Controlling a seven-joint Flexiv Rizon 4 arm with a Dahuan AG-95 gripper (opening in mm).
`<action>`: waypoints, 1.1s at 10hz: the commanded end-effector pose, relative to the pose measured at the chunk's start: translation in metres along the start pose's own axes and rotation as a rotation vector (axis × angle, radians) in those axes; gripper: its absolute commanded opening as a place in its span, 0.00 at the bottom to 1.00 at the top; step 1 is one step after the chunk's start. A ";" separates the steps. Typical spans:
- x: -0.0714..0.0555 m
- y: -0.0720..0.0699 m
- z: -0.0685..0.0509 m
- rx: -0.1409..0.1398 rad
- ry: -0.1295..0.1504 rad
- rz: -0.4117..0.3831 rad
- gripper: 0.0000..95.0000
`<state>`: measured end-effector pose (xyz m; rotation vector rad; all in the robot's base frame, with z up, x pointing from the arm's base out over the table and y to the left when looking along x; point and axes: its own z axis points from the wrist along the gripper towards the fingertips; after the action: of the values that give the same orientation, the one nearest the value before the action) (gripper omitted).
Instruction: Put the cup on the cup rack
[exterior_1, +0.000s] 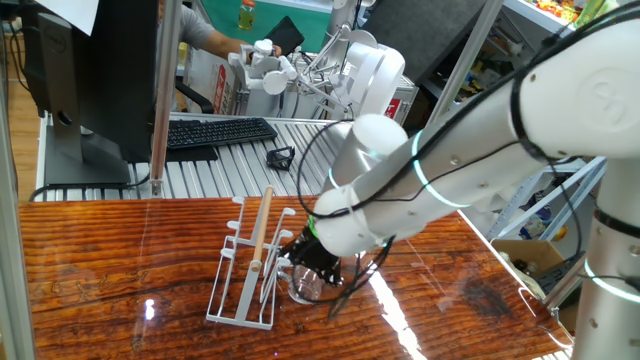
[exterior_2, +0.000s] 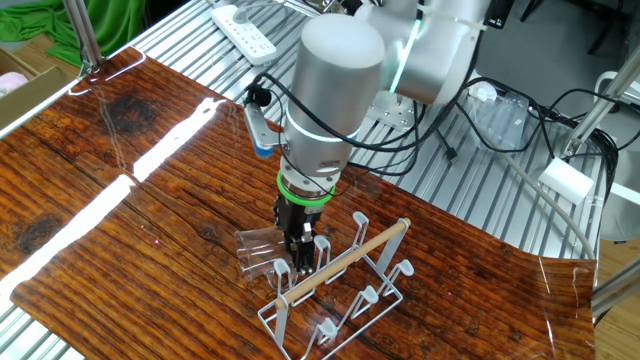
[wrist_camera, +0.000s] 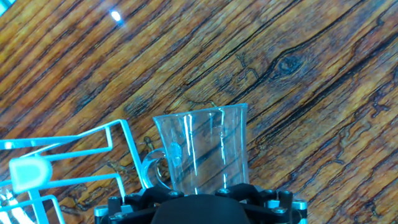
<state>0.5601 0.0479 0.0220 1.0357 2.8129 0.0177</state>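
Hand view has the cup (wrist_camera: 202, 149) lying on its side on the wooden table (wrist_camera: 298, 74), right under the hand (wrist_camera: 202, 198), rim pointing away. Fingers are spread wide, not clamping anything. Cup rack (exterior_2: 345, 290) sits just beside the cup, pegs empty, as far as I can see.

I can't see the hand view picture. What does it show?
A clear glass cup with a small handle lies on its side on a dark wooden table, right in front of the robot's black pincer at the bottom edge. A corner of the white wire cup rack pokes in at the lower left, beside the cup.
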 end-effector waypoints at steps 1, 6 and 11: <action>0.000 0.001 0.007 -0.021 -0.015 -0.001 0.80; 0.001 -0.001 0.003 -0.025 -0.015 -0.055 0.00; 0.002 -0.002 0.002 -0.028 -0.023 -0.086 0.00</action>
<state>0.5562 0.0471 0.0230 0.8965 2.8214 0.0274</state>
